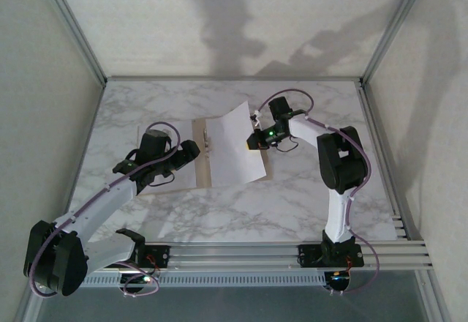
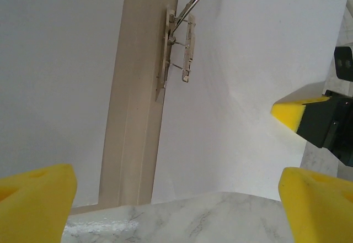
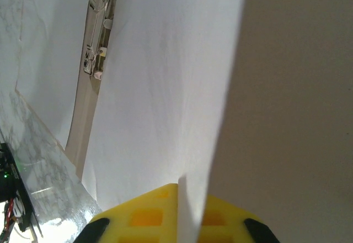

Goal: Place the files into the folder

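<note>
The folder [image 1: 201,167] lies open on the marble table [image 1: 292,212], roughly central between the two arms, with its tan spine strip running away from the bases. The metal clip [image 2: 179,38] sits near the middle of the spine, slightly toward the far side, its lever raised at an angle. The right gripper [image 1: 255,140] is fully closed, and its yellow pads [image 3: 138,215] pinch the right-hand edge of one white sheet [image 1: 238,150]. This sheet rests on the folder beside the spine along its left side, while its gripped edge and far corner are lifted and curl upward. A second sheet [image 2: 55,77] lies flat to the left of the spine. The left gripper [image 1: 189,152] hovers above the left half of the folder with its jaws spread wide; nothing is held between its yellow fingertips [image 2: 33,199]
</note>
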Controlling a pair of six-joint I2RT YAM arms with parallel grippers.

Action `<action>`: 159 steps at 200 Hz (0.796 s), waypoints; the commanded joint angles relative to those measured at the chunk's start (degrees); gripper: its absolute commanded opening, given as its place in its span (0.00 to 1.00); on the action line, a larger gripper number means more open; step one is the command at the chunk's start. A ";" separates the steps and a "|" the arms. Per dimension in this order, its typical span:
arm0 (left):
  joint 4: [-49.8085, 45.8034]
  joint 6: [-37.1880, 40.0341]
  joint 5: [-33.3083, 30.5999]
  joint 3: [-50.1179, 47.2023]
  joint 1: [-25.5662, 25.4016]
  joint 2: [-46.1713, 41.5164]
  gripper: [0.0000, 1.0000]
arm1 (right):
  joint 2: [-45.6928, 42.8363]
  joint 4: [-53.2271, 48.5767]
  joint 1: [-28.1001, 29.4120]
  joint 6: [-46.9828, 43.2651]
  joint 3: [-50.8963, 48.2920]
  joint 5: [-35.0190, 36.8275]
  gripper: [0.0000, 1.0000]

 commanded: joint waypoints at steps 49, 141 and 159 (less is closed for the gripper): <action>-0.28 0.36 0.12 -0.65 0.61 0.04 0.94 | 1.43 0.91 -0.65 1.21 1.91 -1.32 0.00; -0.29 0.35 0.17 -0.74 0.59 -0.05 0.94 | 1.41 1.58 -1.10 0.64 1.64 -2.28 0.00; -0.18 0.31 0.36 -0.73 0.59 0.04 0.94 | 1.51 1.65 -1.14 0.47 1.42 -2.48 0.00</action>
